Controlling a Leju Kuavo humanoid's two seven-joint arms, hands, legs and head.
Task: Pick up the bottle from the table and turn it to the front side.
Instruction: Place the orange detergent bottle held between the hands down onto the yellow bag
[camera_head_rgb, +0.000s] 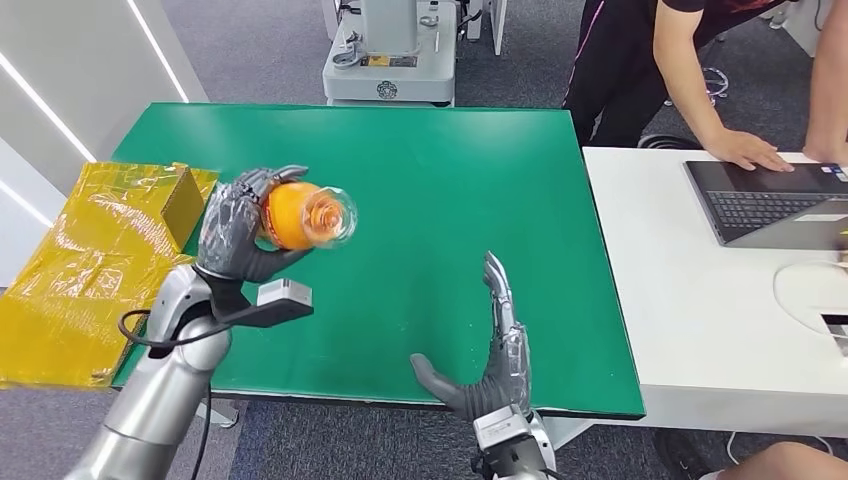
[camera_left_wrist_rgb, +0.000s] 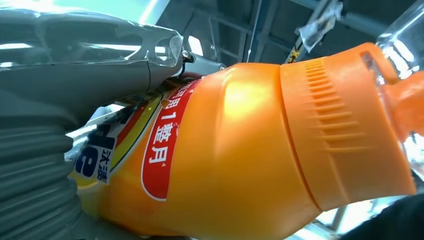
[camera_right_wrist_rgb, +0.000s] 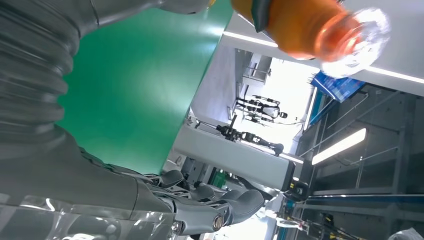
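The left hand (camera_head_rgb: 235, 232) grips the bottle (camera_head_rgb: 300, 216) above the table (camera_head_rgb: 420, 180); the right hand (camera_head_rgb: 495, 365) waits open. Turning it may loosen the grip.

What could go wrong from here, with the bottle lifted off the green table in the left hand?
The left hand grips the orange bottle only around its body, cap end jutting out, so it could slip or tip while being turned. The right hand is open, fingers apart, and a late or off-centre regrasp might knock the bottle onto the green table.

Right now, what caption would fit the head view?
Left hand lifts an orange bottle above the green table; right hand waits open.
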